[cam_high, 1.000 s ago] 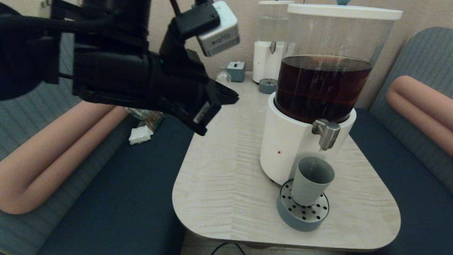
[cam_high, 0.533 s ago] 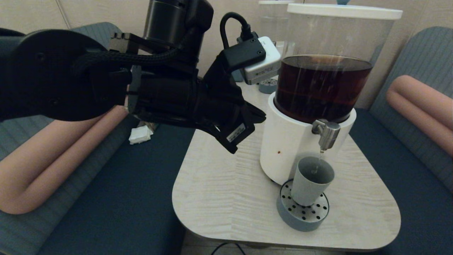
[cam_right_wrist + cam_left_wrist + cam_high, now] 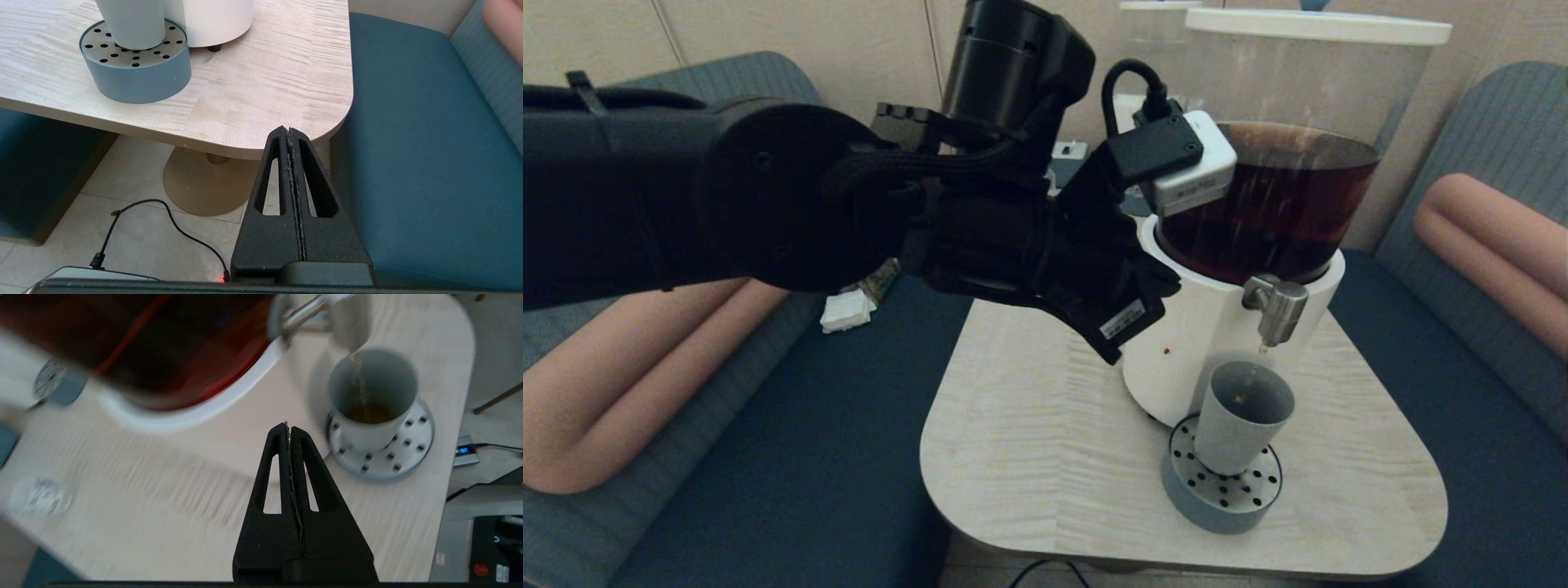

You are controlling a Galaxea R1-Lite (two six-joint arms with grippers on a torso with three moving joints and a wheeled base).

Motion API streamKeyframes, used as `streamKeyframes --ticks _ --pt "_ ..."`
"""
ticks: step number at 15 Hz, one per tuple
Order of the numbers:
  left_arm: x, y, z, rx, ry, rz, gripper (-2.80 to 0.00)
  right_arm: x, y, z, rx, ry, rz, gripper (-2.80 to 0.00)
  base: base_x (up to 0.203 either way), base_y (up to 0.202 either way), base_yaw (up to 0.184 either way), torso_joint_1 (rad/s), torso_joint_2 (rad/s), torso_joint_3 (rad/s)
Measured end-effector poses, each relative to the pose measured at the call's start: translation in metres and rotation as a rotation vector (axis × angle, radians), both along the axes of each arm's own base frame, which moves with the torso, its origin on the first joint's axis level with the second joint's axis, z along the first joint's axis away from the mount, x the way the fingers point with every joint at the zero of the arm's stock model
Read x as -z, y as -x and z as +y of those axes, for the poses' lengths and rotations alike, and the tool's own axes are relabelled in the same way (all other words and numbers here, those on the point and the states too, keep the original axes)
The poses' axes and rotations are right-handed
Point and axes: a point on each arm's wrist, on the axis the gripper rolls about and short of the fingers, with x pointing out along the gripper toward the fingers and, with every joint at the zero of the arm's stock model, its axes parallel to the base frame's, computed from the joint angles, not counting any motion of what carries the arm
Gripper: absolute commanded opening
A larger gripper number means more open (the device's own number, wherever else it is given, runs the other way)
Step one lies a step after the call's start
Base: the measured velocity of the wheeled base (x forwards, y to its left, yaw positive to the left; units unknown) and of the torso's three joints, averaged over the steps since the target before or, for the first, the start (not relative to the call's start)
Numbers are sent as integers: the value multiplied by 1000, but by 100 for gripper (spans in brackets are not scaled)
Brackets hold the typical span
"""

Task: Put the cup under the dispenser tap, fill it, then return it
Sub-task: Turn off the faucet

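The grey-blue cup (image 3: 1241, 416) stands on the round drip tray (image 3: 1221, 498), right below the dispenser tap (image 3: 1278, 309). A thin brown stream runs from the tap (image 3: 347, 318) into the cup (image 3: 374, 400), which holds a little dark liquid at its bottom. My left gripper (image 3: 1164, 290) is shut and empty, held in the air left of the tap, against the dispenser's white base (image 3: 1192, 343); in its wrist view the left gripper (image 3: 289, 426) points at the table beside the tray. My right gripper (image 3: 288, 130) is shut and empty, parked low off the table's near right corner.
The big dispenser's tank (image 3: 1270, 196) holds dark brown liquid. A smaller white dispenser (image 3: 1131, 139) stands behind, partly hidden by my arm. Blue benches (image 3: 792, 457) with pink cushions flank the table (image 3: 1029, 441). A cable (image 3: 163, 220) lies on the floor.
My left arm has swung right and down toward the big dispenser, its shut gripper going from mid-table to just left of the tap. The cup and tray have stayed in place.
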Motion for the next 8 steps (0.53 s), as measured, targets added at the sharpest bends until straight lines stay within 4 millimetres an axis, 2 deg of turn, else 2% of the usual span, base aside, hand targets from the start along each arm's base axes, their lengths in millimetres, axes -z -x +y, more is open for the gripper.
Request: streamKeyframes --ticks 3,8 --pt "10 -2 -19 28 -8 3 -280 0 0 0 0 0 0 -280 0 0 0 0 0 0" --pt "13 -5 -34 49 9 -16 -280 0 0 0 -1 0 0 -280 0 0 0 0 0 0"
